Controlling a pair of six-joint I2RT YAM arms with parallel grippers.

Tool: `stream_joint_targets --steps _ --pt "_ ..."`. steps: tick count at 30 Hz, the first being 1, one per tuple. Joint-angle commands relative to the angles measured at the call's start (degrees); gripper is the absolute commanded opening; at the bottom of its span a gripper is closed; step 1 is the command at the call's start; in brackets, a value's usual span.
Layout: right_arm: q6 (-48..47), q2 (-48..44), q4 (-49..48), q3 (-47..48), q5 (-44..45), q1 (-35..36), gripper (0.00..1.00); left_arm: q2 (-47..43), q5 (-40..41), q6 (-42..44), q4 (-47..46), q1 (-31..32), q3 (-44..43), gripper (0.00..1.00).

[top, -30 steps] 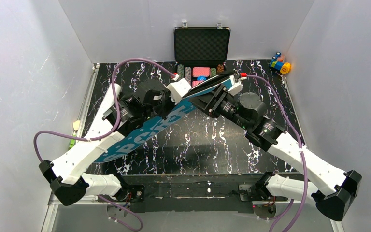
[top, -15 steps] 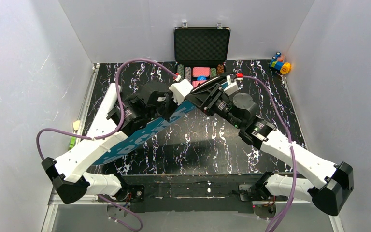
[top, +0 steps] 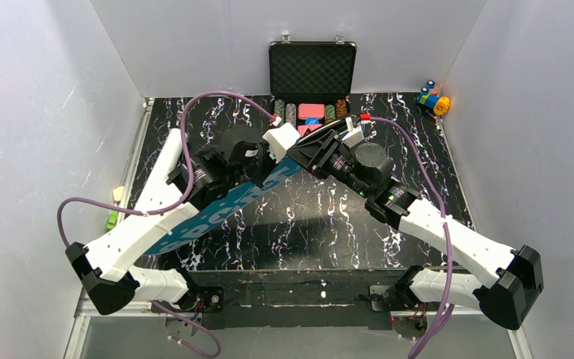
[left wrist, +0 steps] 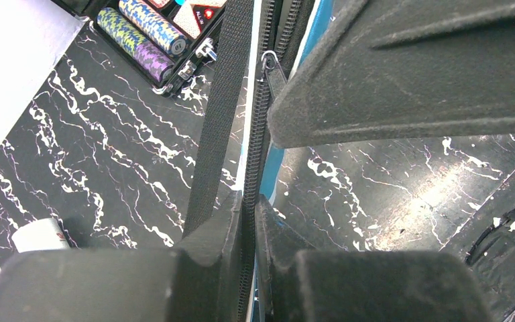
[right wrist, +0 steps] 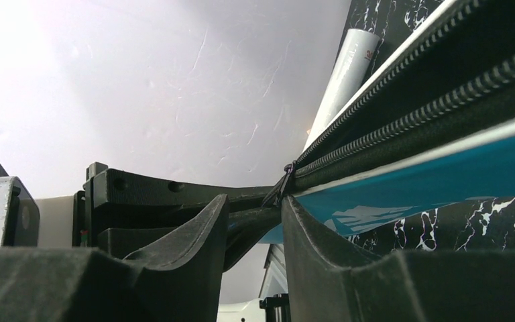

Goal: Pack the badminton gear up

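Blue bag [top: 217, 213] lies diagonally, lower left to upper centre; my left gripper [left wrist: 248, 204] is clamped on its edge, my right gripper [right wrist: 255, 211], jaws apart, has the zipper pull [right wrist: 283, 182] just at their mouth.

The bag [top: 228, 206] lies diagonally before the chip case [top: 312, 69].

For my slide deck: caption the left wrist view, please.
Left gripper clamped on the zipper track of the blue bag, below the zipper pull; poker chips beyond.
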State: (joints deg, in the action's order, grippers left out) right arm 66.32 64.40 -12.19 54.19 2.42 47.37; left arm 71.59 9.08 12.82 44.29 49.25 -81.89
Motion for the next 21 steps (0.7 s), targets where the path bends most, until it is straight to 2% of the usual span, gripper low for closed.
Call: stream_joint_targets --steps 1,8,21 --pt "0.49 0.6 -3.29 2.2 -0.2 0.35 0.42 -2.0 1.04 0.19 -4.62 0.27 -0.7 0.0" --pt "0.58 0.99 -3.29 2.13 -0.2 0.35 0.38 -2.33 0.85 0.57 -4.65 0.23 -0.9 0.0" --pt "0.32 1.0 -3.5 1.87 1.23 0.35 0.15 -2.68 -0.2 0.71 -4.47 0.23 -1.28 0.0"
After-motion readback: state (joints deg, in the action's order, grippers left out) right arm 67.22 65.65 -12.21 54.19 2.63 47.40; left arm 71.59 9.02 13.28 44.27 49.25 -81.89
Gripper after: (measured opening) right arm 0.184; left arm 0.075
